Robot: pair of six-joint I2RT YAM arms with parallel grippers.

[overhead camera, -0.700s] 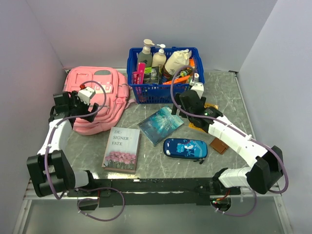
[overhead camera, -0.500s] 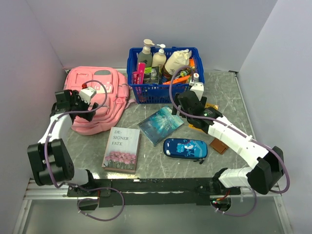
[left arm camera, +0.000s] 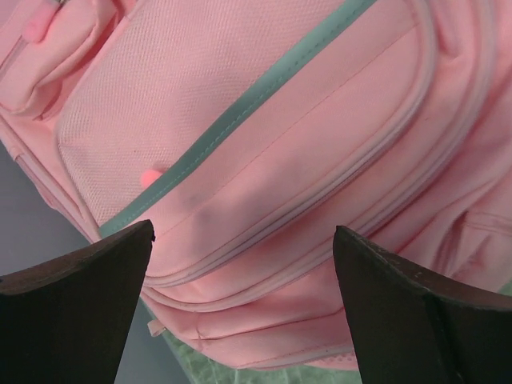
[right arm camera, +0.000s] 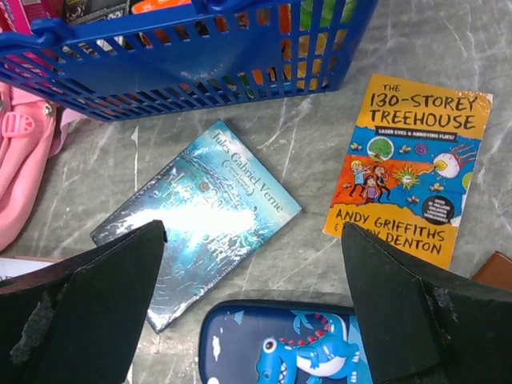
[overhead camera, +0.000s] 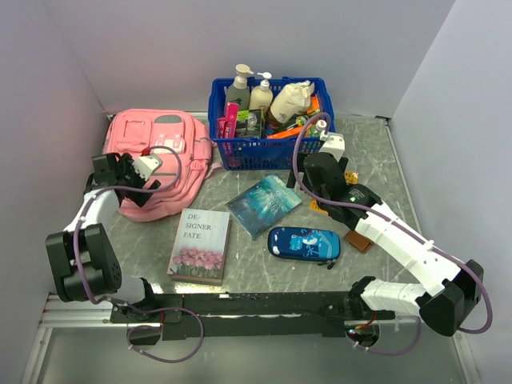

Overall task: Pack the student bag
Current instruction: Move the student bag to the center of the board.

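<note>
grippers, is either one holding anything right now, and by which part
Nothing is held. The left gripper hangs open over the student bag; the right gripper hangs open over the blue book.

Your left gripper [left arm camera: 242, 234] hangs with its jaws spread just over the student bag [left arm camera: 280, 144]. The bag fills nearly everything beneath it, and only a sliver of bare table [left arm camera: 32, 220] shows past the bag's edge. The side wall [overhead camera: 48, 96] stands close on that arm's outer side. Your right gripper [right arm camera: 252, 232], also spread wide, hovers over a corner of the blue book [right arm camera: 200, 212]. It is hemmed in by the blue basket [right arm camera: 200, 76] beyond, the Treehouse book [right arm camera: 416, 160] to one side and the pencil case [right arm camera: 280, 352] on the near side, with narrow strips of table between them. The flowered book [overhead camera: 200, 246] lies between bag and pencil case. The widest open table lies right of the basket.
</note>
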